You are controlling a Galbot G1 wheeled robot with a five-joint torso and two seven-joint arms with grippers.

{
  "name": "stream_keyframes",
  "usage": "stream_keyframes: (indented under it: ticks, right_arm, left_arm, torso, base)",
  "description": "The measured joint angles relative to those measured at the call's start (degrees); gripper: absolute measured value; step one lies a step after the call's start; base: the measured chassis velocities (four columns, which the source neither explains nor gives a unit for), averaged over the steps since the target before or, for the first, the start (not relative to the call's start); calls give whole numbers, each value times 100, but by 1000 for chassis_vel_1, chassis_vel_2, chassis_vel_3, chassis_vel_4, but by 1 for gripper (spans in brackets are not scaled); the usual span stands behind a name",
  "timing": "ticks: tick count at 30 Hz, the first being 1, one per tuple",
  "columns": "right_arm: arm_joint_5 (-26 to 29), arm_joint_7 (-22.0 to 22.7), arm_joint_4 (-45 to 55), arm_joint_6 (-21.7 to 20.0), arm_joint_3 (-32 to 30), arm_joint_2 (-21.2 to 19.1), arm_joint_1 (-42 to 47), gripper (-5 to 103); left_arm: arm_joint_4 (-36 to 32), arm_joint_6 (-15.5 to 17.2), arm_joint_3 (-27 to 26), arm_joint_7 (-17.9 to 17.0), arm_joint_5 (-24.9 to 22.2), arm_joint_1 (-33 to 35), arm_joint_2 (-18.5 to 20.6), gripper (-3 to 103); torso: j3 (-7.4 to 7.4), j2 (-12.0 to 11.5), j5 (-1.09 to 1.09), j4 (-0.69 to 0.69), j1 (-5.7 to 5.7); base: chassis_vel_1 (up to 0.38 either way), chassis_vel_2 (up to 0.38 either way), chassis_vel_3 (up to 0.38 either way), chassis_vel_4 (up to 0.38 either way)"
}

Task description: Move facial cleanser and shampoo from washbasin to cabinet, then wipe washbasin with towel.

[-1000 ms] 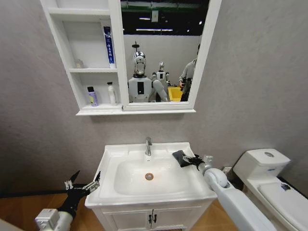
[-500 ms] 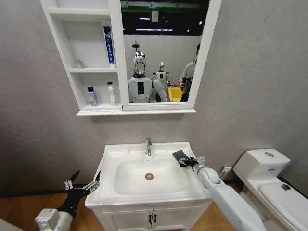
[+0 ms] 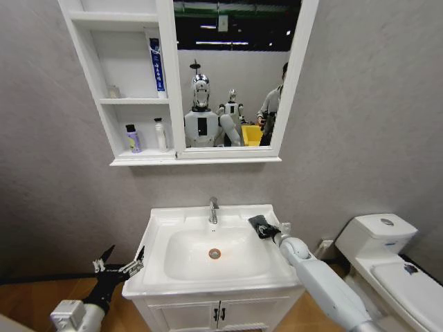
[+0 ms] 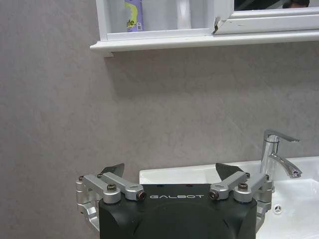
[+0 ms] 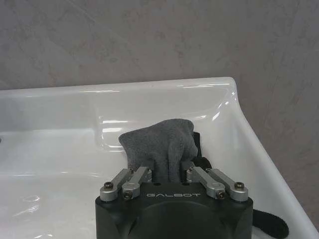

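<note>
The dark grey towel (image 3: pixel 259 225) lies bunched on the washbasin's (image 3: pixel 173 218) right rear ledge, beside the chrome tap (image 3: pixel 213 209). My right gripper (image 3: pixel 270 232) is on it. In the right wrist view the towel (image 5: pixel 159 144) rises in a fold between the jaws of the right gripper (image 5: pixel 169 172), which is closing on it. My left gripper (image 3: pixel 118 265) hangs open and empty left of the basin, also seen as the left gripper (image 4: pixel 169 169). On the cabinet's (image 3: pixel 114 100) lowest shelf stand a purple-labelled bottle (image 3: pixel 133 138) and a white bottle (image 3: pixel 160 134). A blue-and-white tube (image 3: pixel 157 66) leans one shelf up.
A white toilet (image 3: pixel 387 256) stands close on the right of my right arm. Below the basin is a two-door vanity (image 3: pixel 218 315). The cabinet's mirror (image 3: pixel 228 76) reflects robots and a person. The bowl has an orange-ringed drain (image 3: pixel 214 254).
My right gripper has come down and left onto the towel. The left arm and the bottles on the shelf have not moved.
</note>
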State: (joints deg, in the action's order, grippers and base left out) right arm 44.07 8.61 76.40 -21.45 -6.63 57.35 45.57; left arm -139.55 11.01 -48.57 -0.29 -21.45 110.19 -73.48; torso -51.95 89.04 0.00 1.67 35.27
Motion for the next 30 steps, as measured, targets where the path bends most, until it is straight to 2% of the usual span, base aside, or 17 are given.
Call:
stream_keyframes:
  ticks: [1,2,6,8,12,14,17,24,26,30]
  right_arm:
    - [14,1,31,-7,1,-2,-1,26]
    - [14,1,31,-7,1,-2,-1,26]
    - [295,130,562,-28,-57,-123,77,3]
    - [413,252,774,-54,-86,-161,99,2]
    - [621,470,1088,-110,-67,-205,167,1]
    - [883,851,1608,-180,114,-267,416,1]
    - [810,1050,1879,-214,319,-289,701,1]
    - [392,1402,1530,-183,677,-215,870,1]
    - [403,1489,1444,-217,752,-210,859,1]
    - [791,1623,1003,-330,1107,-161,605,1]
  left_arm:
    - [0,0,0,0,0,0,0,100]
    - [0,0,0,0,0,0,0,100]
    - [0,0,0,0,-1,0,0,100]
    - [0,0,0,0,0,0,0,100]
    - [0,0,0,0,0,0,0,100]
    - [0,0,-1,-1,0,0,0,100]
    - [0,0,0,0,0,0,0,100]
    - [0,0,0,0,0,0,0,100]
    - [0,0,0,0,0,0,0,100]
    - [0,0,0,0,0,0,0,100]
  torso:
    - [0,0,0,0,0]
    - [0,0,0,0,0]
    - [0,-1,1,-1,0]
    - [0,0,0,-1,0]
    - [0,0,-1,-1,0]
    - [0,0,-1,-3,0]
    - [0,0,1,0,0]
    - [0,0,1,-1,0]
    - [0,0,1,-2,0]
    - [1,1,-2,-2,-1]
  base:
    - [0,0,0,0]
    - [0,0,0,0]
    - [0,0,0,0]
    - [0,0,0,0]
    - [0,0,0,0]
    - [0,0,0,0]
    - [0,0,0,0]
    - [0,0,0,0]
    - [0,0,0,0]
    - [0,0,0,0]
